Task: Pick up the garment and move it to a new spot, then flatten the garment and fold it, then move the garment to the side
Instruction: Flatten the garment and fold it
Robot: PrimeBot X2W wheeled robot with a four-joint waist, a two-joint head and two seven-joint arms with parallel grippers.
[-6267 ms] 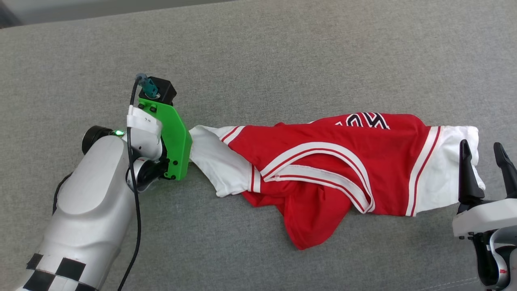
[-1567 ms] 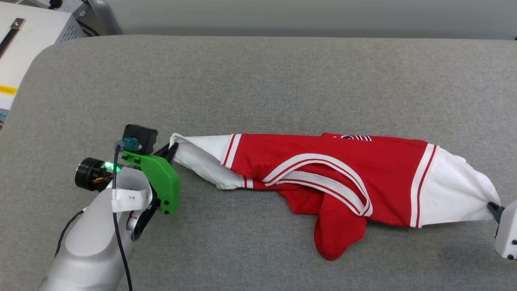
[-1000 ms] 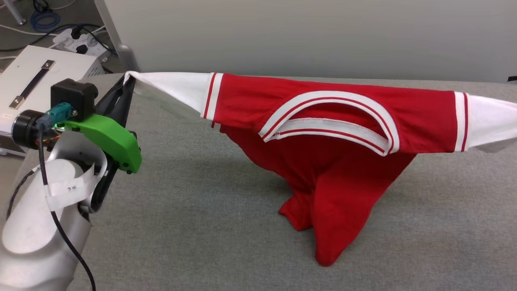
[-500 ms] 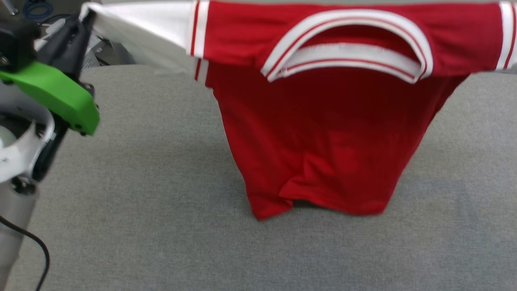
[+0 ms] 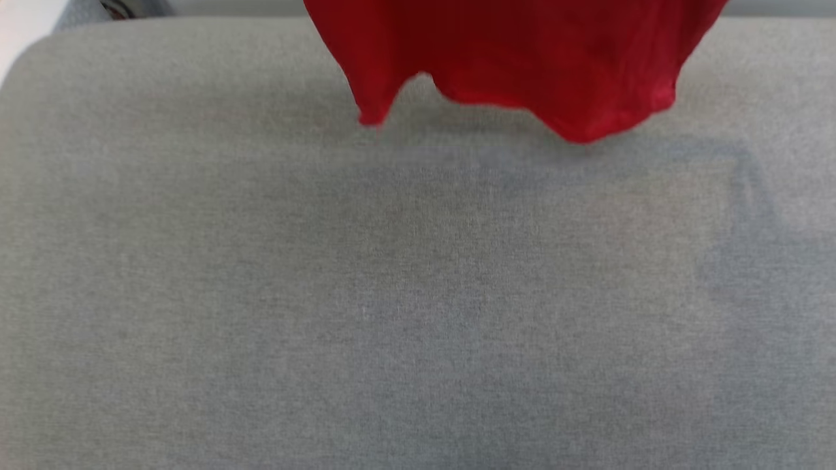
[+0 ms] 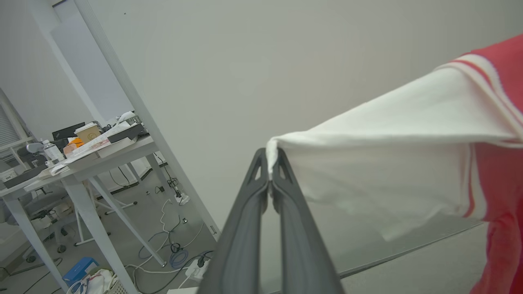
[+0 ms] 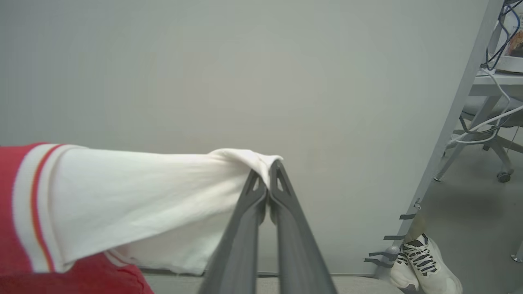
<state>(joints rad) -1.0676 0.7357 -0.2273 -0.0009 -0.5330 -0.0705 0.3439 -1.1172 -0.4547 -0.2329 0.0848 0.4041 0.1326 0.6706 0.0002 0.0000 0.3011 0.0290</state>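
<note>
Two pairs of fingers hold the garment [image 5: 516,59] up by its white sleeves. The left fingers [image 6: 245,228] are pressed together on the tip of one sleeve [image 6: 388,155]; the right fingers [image 7: 245,232] are pinched on the tip of the other sleeve [image 7: 143,196]. Stretched between them, the red body hangs in the air, its wavy hem just above the grey counter [image 5: 418,294], near the far edge.

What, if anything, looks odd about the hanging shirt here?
Nothing damaged. The garment seems to hang clear of the grey cushion, hem uneven and rippled. The left end effector and right end effector each pinch only a sleeve tip, a thin hold.
</note>
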